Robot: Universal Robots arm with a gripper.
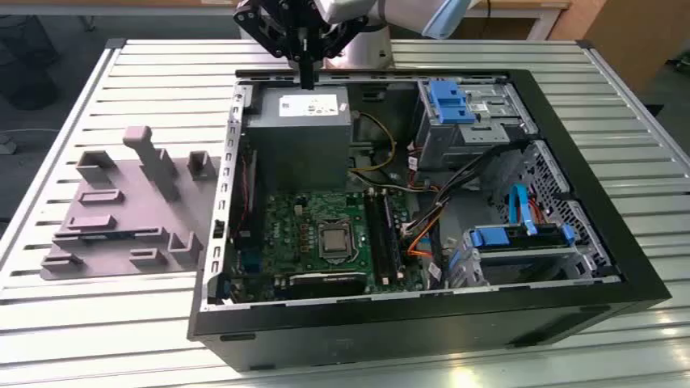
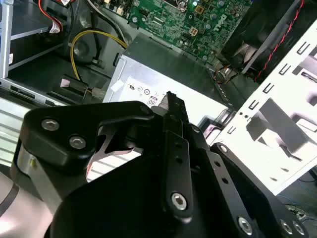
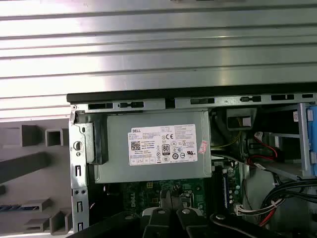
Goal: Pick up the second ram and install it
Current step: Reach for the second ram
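The second ram [image 1: 108,235] is a thin, dark blue-green stick lying level in the grey holder [image 1: 129,212], at nine o'clock from the open computer case [image 1: 431,319] in the exterior view

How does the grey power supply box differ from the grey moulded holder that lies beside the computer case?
The power supply sits inside the case; the holder lies outside it, on the slatted table. The power supply is a plain box with a white label; the holder has upright posts and recesses, no label. Both are greyish.
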